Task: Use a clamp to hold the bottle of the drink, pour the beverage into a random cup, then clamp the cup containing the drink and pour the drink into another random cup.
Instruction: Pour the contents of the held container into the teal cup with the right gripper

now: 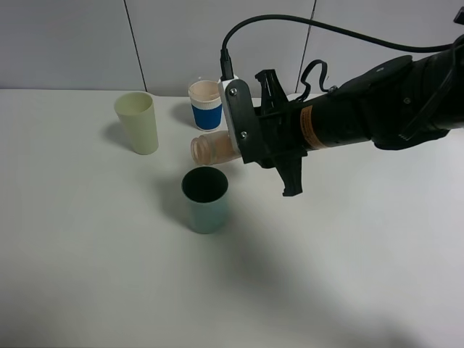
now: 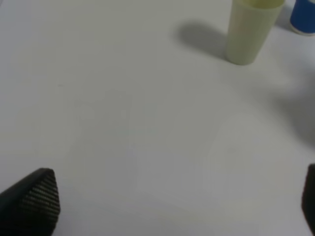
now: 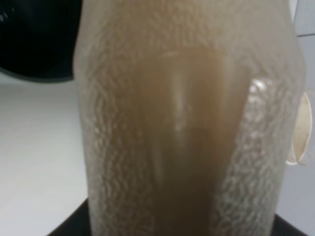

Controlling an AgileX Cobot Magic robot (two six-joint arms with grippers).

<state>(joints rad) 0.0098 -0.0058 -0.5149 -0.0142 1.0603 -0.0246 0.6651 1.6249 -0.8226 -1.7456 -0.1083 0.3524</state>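
My right gripper [image 1: 235, 148] is shut on the bottle [image 1: 210, 148], a clear textured one with brown drink inside, and holds it lying sideways in the air. Its free end points left, just above and behind the rim of the dark teal cup [image 1: 205, 199]. The right wrist view is filled by the bottle [image 3: 182, 123], with the teal cup's dark inside [image 3: 34, 39] beside it. A pale yellow-green cup [image 1: 137, 122] stands at the back left, and a blue and white paper cup [image 1: 205, 105] stands behind the bottle. My left gripper [image 2: 172, 206] is open over bare table, out of the exterior view.
The white table [image 1: 87, 275] runs back to a grey panelled wall [image 1: 72, 43]. My right arm with its cable stretches in from the right edge. In the left wrist view the yellow-green cup [image 2: 248, 29] and the blue cup [image 2: 302, 14] stand far ahead.
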